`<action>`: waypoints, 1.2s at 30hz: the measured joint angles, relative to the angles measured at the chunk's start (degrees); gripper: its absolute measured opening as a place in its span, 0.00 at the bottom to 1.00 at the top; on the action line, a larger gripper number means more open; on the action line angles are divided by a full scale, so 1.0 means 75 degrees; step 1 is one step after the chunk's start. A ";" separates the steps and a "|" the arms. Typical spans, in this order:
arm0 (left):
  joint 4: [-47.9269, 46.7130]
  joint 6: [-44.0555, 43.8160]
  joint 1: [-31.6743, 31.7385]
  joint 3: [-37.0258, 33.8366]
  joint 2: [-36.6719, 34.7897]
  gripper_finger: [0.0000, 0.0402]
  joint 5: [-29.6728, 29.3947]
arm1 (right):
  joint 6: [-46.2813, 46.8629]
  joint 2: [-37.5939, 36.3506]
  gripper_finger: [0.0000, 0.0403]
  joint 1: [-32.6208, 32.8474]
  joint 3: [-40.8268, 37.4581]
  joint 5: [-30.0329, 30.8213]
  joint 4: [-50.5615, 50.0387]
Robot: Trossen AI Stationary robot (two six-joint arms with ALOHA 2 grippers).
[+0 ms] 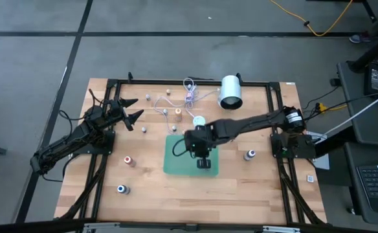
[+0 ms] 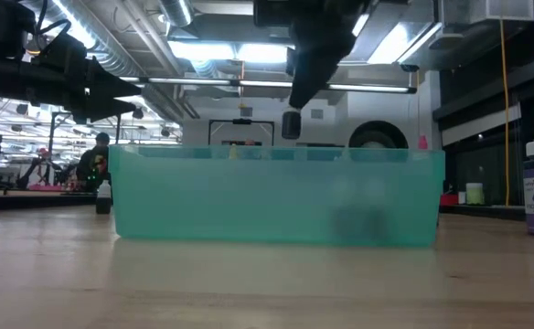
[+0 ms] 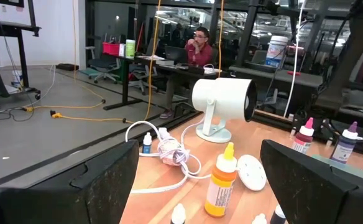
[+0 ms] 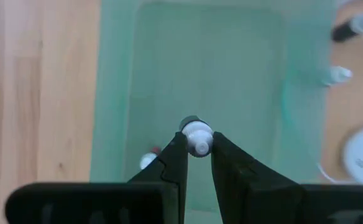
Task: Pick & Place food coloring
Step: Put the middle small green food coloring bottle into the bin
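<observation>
High view: I hold the right gripper (image 1: pixel 204 162) over the green tray (image 1: pixel 173 165) at the tabletop's centre; the left gripper (image 1: pixel 132 110), fingers apart and empty, waits near the left edge. Loose food coloring bottles (image 1: pixel 130 160) stand scattered around the tray.
Low view: the held bottle (image 2: pixel 291 124) hangs above the tray rim (image 2: pixel 276 157), with clear room beneath.
Right wrist view: fingers clamp one bottle (image 4: pixel 196 135) by its neck over the tray floor; another bottle (image 4: pixel 148 159) seems to lie below.
Risk: I judge a drop could strike that one or bounce.
</observation>
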 joint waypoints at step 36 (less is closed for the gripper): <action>-0.0006 0.0000 0.0002 0.0000 0.0000 0.83 0.0000 | 0.0169 0.1119 0.21 0.0672 -0.0806 -0.0287 0.0936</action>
